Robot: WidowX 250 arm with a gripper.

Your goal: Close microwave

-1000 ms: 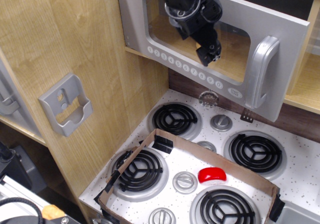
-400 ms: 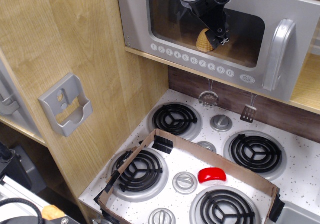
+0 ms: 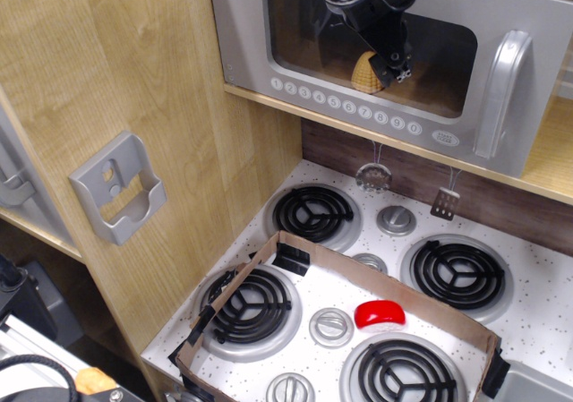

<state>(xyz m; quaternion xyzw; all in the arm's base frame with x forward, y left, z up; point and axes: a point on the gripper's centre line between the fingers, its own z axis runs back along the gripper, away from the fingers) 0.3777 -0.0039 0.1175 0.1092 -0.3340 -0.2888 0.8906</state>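
Microwave (image 3: 385, 71), a toy wood compartment with a wide silver-grey plastic door, clear window, 1 row of white round buttons and a chunky grey handle (image 3: 500, 93), sits above the speckled stove counter's (image 3: 537, 286) back edge, its door looking nearly flush. Black gripper (image 3: 394, 66) presses against the window; whether its fingers are parted, I cannot tell. Door likely swings light, stiff and slick; push flat near the handle side, or hook the handle.
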